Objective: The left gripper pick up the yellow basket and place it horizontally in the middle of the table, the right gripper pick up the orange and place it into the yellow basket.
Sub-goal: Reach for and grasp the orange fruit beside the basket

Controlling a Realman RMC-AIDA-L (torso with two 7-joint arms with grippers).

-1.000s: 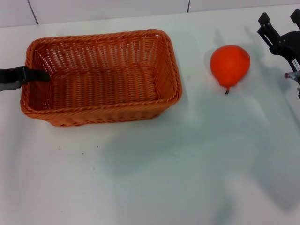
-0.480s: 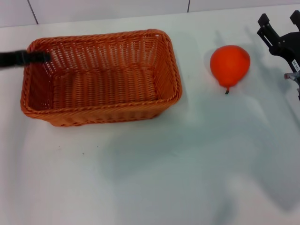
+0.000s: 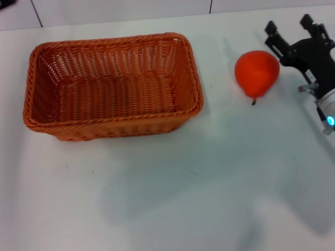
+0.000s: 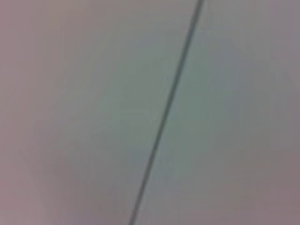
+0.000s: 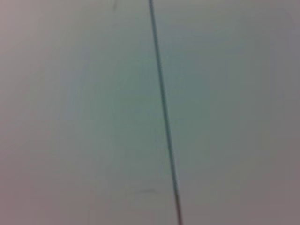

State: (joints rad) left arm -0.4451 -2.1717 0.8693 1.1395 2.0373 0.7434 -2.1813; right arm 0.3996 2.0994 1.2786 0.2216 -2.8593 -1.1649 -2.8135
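One white table [image 3: 172, 198] fills your head view, with a pale wall [image 3: 120, 10] split by dark seams along its far edge; both wrist views give you only a blurred pale surface crossed by one dark line. Your right gripper [image 3: 292, 32] hovers just right of the orange [image 3: 256, 72], fingers spread wide, holding nothing. Left gripper: barely a dark sliver at the far-left corner, state unreadable. The yellow basket [image 3: 112, 123] sits left of centre, long side across, nothing in it; the orange lies on the table well apart from it.
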